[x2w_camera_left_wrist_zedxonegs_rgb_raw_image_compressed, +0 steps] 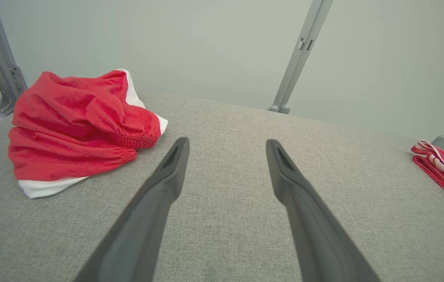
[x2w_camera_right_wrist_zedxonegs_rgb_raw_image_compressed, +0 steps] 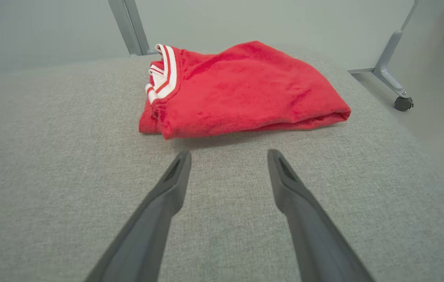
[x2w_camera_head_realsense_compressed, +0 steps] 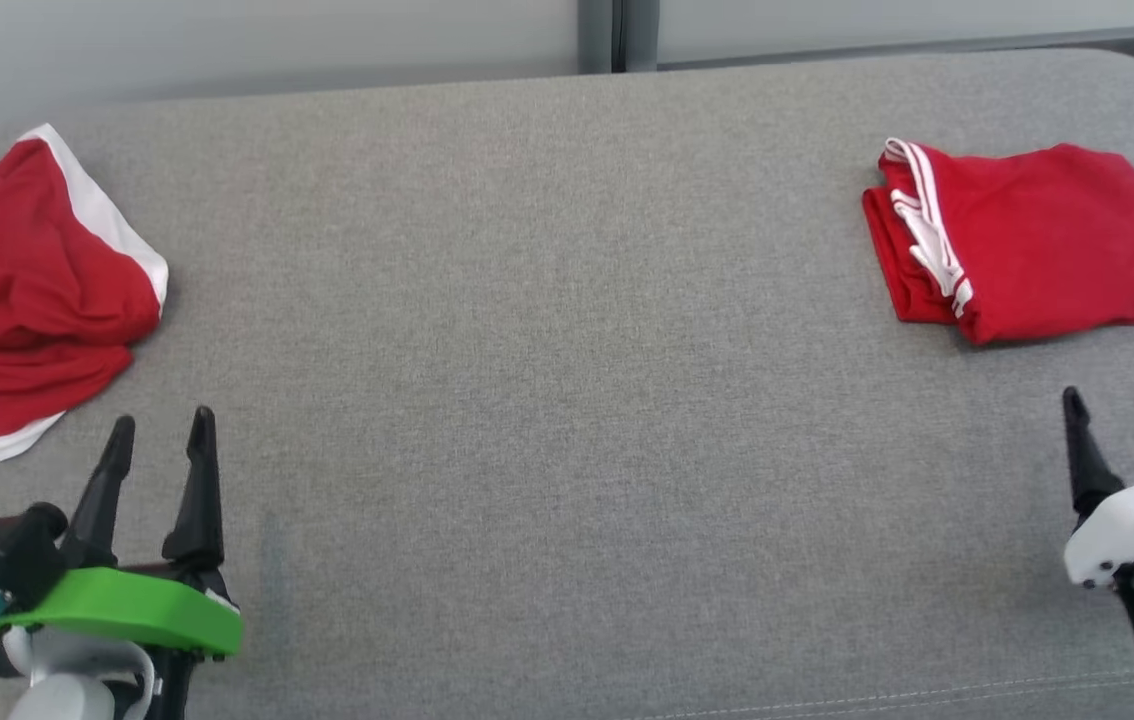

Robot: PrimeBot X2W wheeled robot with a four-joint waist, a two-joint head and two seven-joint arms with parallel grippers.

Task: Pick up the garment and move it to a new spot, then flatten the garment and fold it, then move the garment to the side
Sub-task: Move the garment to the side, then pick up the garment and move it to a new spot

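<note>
With the left gripper (x2w_camera_head_realsense_compressed: 164, 418) and right gripper (x2w_camera_head_realsense_compressed: 1109, 396) both spread wide and empty, we judged the crumpled garment (x2w_camera_head_realsense_compressed: 27, 290), just ahead and left of the left one, best pinched at a raised red fold (x2w_camera_left_wrist_zedxonegs_rgb_raw_image_compressed: 128, 129), not its flat white hem (x2w_camera_left_wrist_zedxonegs_rgb_raw_image_compressed: 46, 187).

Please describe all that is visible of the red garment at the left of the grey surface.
The red garment is a soft, knit-looking cloth with broad white bands along two edges and gathered elastic hems. It lies crumpled in a loose heap near the left end of the grey padded surface, which alone touches it. The open left gripper is nearby, apart from it.
</note>
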